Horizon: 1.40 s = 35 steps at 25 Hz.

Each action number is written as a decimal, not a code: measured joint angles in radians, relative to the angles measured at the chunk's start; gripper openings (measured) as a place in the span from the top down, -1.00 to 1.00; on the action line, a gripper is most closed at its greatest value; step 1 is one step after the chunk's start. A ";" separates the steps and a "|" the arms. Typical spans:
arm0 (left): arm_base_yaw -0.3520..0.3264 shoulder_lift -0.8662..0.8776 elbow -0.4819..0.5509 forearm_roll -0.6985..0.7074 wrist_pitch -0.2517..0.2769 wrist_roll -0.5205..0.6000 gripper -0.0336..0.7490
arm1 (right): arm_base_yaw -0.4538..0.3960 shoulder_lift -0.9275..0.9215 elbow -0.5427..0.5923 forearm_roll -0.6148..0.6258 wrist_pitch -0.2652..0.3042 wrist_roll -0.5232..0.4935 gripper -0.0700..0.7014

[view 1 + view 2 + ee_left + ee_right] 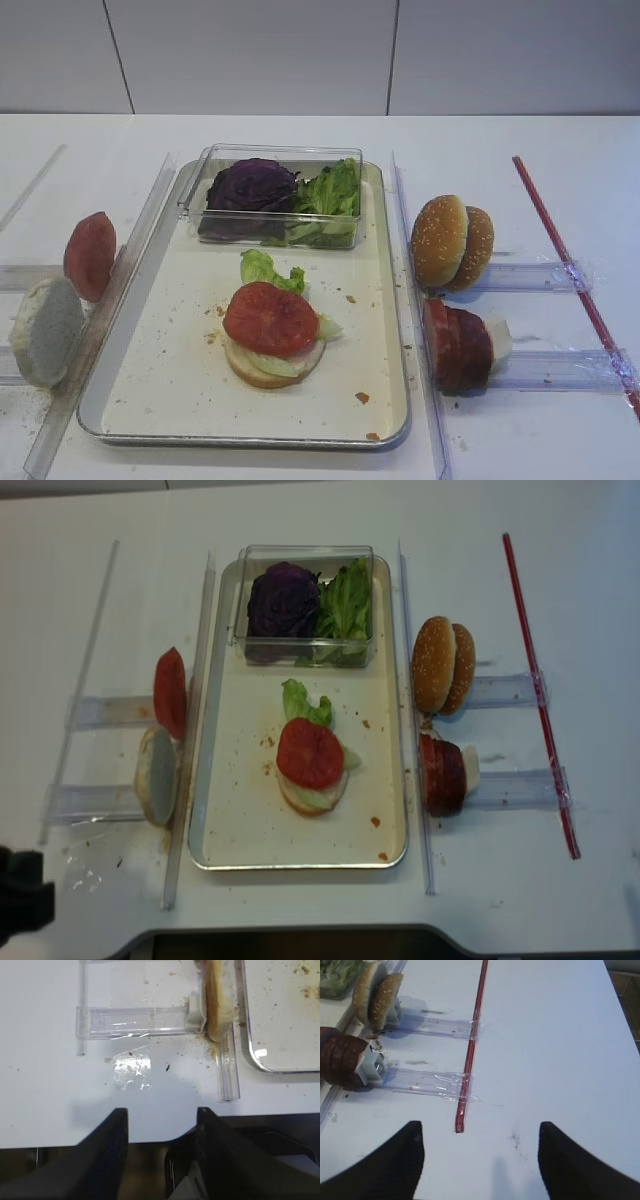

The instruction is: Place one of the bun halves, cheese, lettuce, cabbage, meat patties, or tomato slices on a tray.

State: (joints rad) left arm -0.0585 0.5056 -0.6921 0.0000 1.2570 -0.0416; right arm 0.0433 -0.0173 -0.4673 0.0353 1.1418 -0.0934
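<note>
On the cream tray [160, 370] a tomato slice [270, 318] lies on pale green lettuce [262, 268] and a flat bun half [262, 372]. Another tomato slice [90, 256] and a pale bun half [45, 330] stand on edge in clear racks left of the tray. Sesame bun halves [452, 241] and meat patties [456, 345] stand in racks to the right. Purple cabbage [252, 186] sits in the clear box. I cannot make out any cheese. My left gripper [161, 1127] hangs open and empty over the table's front left edge. My right gripper [480, 1160] is open and empty over bare table right of the racks.
The clear plastic box [280, 235], with more lettuce [330, 190] inside, stands at the tray's far end. Long clear rails [415, 300] flank the tray. A red strip [570, 260] is taped across the right racks. Crumbs speckle the tray and the table by the left rack [135, 1022].
</note>
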 joint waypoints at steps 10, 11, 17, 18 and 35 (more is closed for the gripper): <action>0.001 -0.271 0.143 0.000 0.007 0.042 0.13 | 0.000 0.000 0.000 0.000 0.000 0.000 -0.48; 0.001 -0.298 0.158 0.000 0.005 0.042 0.13 | 0.000 0.000 0.000 0.000 0.000 0.000 -0.48; 0.001 -0.406 0.174 0.000 -0.048 0.067 0.16 | 0.000 0.000 0.000 0.000 0.000 0.000 -0.48; 0.001 -0.412 0.174 0.000 -0.060 0.072 0.16 | 0.000 0.000 0.000 0.000 0.000 0.000 -0.48; 0.001 -0.492 0.185 0.000 -0.126 0.112 0.18 | 0.000 0.000 0.000 0.000 0.000 0.000 -0.48</action>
State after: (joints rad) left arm -0.0570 0.0140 -0.5070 0.0000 1.1309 0.0706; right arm 0.0433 -0.0173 -0.4673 0.0353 1.1418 -0.0934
